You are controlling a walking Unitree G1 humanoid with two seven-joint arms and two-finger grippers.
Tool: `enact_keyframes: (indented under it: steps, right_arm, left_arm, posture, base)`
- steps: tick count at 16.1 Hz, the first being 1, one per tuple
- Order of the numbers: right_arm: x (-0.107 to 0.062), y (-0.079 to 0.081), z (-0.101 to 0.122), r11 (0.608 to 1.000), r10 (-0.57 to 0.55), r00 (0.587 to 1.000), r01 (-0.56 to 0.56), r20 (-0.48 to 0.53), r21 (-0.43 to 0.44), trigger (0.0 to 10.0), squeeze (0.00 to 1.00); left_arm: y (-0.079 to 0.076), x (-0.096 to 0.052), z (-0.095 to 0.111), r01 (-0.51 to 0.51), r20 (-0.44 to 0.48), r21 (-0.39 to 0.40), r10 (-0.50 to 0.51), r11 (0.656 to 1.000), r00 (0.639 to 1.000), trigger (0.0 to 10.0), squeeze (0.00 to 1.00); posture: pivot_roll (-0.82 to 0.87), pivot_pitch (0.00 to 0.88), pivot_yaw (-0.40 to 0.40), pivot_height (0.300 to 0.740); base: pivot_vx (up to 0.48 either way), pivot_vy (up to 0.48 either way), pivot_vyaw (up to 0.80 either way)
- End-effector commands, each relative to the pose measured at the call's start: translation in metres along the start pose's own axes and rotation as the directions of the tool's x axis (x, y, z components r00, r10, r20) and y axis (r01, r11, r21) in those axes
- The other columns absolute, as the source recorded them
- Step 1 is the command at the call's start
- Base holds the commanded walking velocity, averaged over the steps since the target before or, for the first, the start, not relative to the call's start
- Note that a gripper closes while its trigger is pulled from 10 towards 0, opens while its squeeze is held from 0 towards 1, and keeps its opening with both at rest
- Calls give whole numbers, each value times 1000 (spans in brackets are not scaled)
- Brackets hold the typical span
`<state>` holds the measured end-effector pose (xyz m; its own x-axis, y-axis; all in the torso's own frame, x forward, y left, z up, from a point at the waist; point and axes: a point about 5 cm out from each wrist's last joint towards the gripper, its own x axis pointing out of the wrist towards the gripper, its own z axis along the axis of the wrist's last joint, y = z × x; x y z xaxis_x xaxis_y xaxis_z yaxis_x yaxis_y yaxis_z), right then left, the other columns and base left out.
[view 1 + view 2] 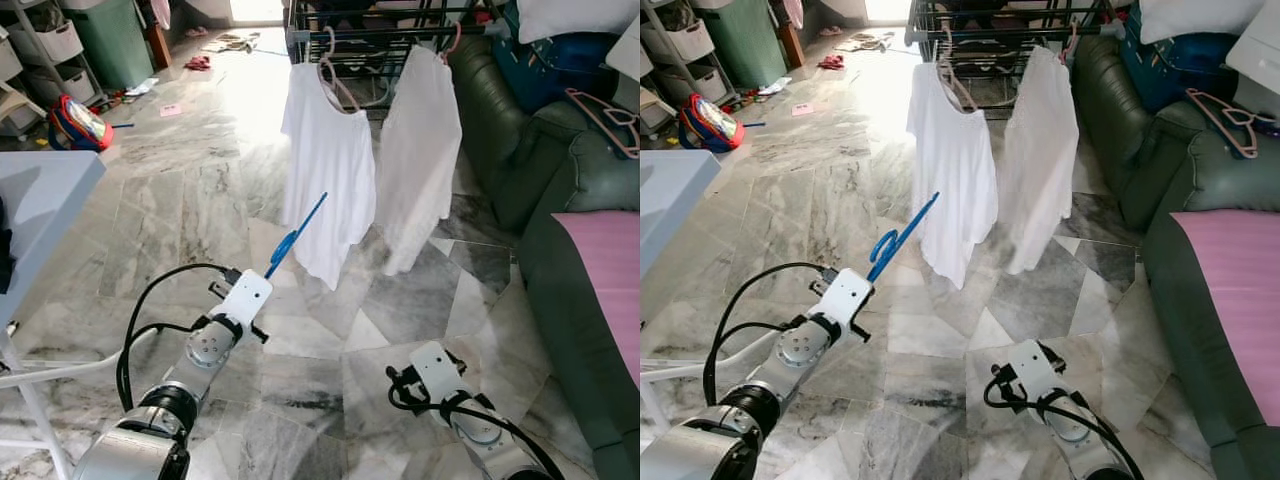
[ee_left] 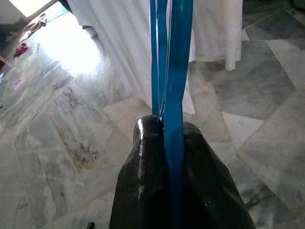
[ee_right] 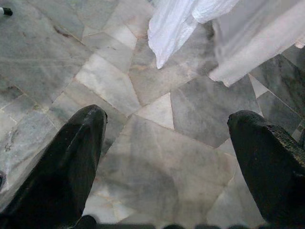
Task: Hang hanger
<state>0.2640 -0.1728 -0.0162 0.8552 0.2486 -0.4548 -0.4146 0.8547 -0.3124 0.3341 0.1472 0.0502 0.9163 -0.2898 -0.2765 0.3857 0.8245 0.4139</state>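
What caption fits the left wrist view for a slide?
Left hand shut on blue hanger, pointed toward white shirts above the marble floor.

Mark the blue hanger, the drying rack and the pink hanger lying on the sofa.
blue hanger (image 1: 300, 228), left eye view, on its straight shaft above the left gripper.
drying rack (image 1: 372, 32), left eye view, on the front rail.
pink hanger (image 1: 612, 120), left eye view, on its lower arm.

The left arm is silver with black joint rings, a round metal disc at the wrist and a white housing. Black cables loop off toward 9 o'clock. The right arm matches, with glossy black fingers.
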Motion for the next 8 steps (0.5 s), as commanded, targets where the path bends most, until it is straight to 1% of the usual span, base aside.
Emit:
enact_keyframes:
  steps: [1, 8]
  right_arm:
    - [0, 0, 1, 1000, 9, 1000, -9, 9, -6, 10000, 0]
    - [0, 0, 1, 1000, 9, 1000, -9, 9, -6, 10000, 0]
  left_arm:
    - [3, 1, 2, 1, 6, 4, -1, 1000, 1000, 10000, 0]
    - [3, 1, 2, 1, 6, 4, -1, 1000, 1000, 10000, 0]
  posture:
    - [70, 113, 21, 740]
    - [70, 113, 21, 740]
  base:
    - [0, 0, 0]
    - [0, 0, 0]
